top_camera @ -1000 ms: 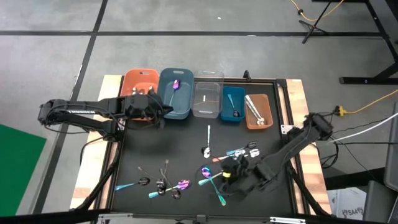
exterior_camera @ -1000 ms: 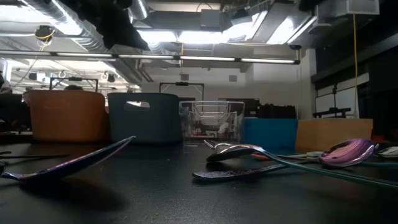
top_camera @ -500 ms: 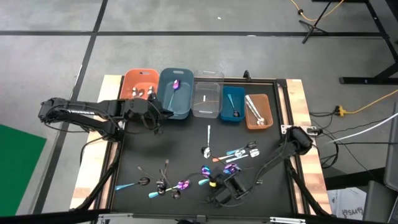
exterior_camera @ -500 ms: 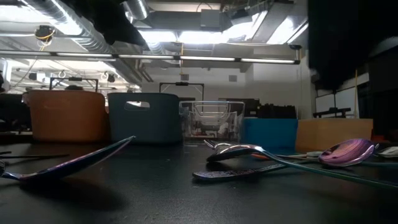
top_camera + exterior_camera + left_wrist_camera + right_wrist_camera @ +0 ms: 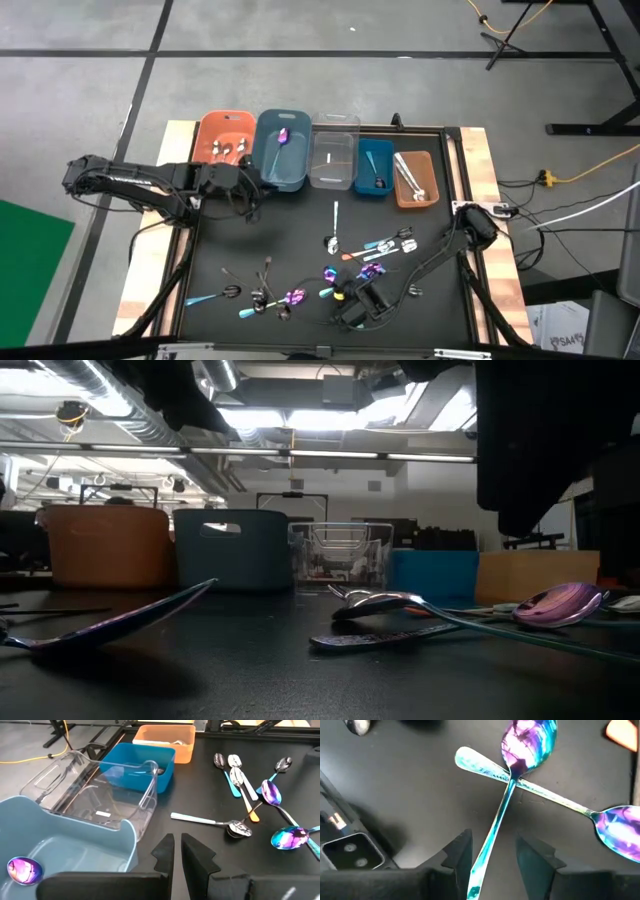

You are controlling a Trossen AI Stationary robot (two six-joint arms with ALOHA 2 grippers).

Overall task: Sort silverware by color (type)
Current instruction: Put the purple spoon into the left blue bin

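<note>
Right end effector [image 5: 345, 308] sits low near the table's [image 5: 300, 225] front edge, fingers apart, straddling a teal-handled purple spoon [image 5: 512, 785]. Left end effector [image 5: 255, 192], fingers together, hovers over bare table beside the grey-blue bin [image 5: 281, 152], which holds one purple spoon. Orange bin [image 5: 222, 134] holds a few silver spoons.

No legible text, brand, number or sign can be made out in any view, except partly legible letters, roughly 'SAM', on the box at the lower right of the high view. A small white label [image 5: 103, 813] is seen on the floor of the clear bin [image 5: 95, 790] in the left wrist view, but its print is too small to be read. Faint pale marks are seen along the left arm [image 5: 125, 178] in the high view, at approx. 9 o'clock of the counter; they can't be deciphered.
</note>
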